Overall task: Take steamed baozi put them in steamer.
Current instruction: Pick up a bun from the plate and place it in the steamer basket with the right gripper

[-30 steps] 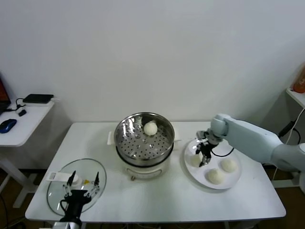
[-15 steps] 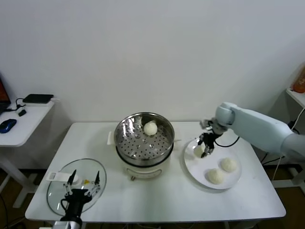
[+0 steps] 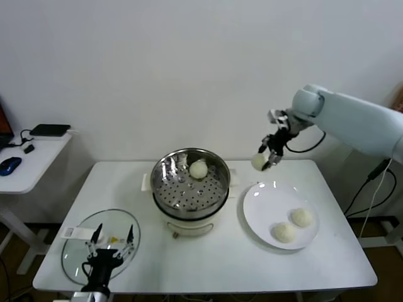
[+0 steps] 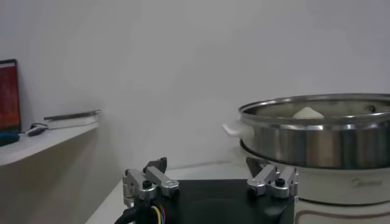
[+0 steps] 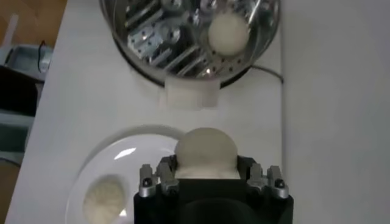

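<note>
Lifted off the plate [image 3: 255, 211] since a second ago, the right gripper [image 3: 269, 153] now holds a bun [image 3: 259, 162] pinched at right of centre, and should carry it level over the steamer [image 3: 191, 182] before lowering, while the left gripper [image 3: 108, 246] idles wide open at lower left.

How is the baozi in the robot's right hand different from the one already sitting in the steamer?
The held baozi is clamped in the right hand, in the air above the table; the steamer baozi rests untouched on the perforated floor of the steamer. The held one is beside the steamer; the other is inside, near its far wall. Both are round, off-white and smooth.
</note>
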